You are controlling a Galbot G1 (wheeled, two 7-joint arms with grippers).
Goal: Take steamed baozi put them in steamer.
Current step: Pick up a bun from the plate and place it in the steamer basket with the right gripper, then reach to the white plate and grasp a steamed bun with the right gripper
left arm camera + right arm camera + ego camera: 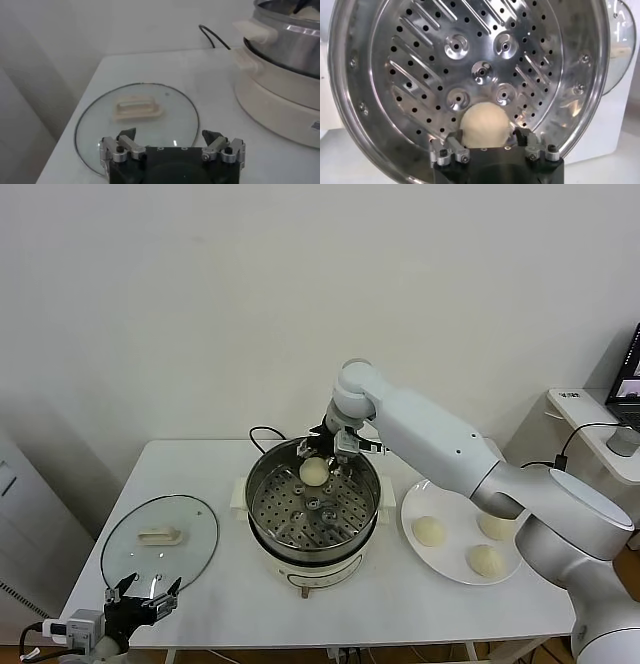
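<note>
The steamer (262, 514) stands mid-table, a shiny pot with a perforated tray (420, 60) on a cream base. One baozi (313, 471) lies at the far side of the tray and also shows in the right wrist view (486, 122). My right gripper (332, 452) hangs low inside the pot around this bun (487, 136). Its jaws stand a little wider than the bun, with a small gap on one side. Three more baozi (428, 531) lie on the white plate (452, 574) to the steamer's right. My left gripper (143, 592) is open and empty at the table's front left.
The glass lid (160, 539) with a white handle lies flat left of the steamer, just beyond my left gripper (170, 136). A black cord (262, 434) runs behind the pot. A side table with a laptop stands at the far right.
</note>
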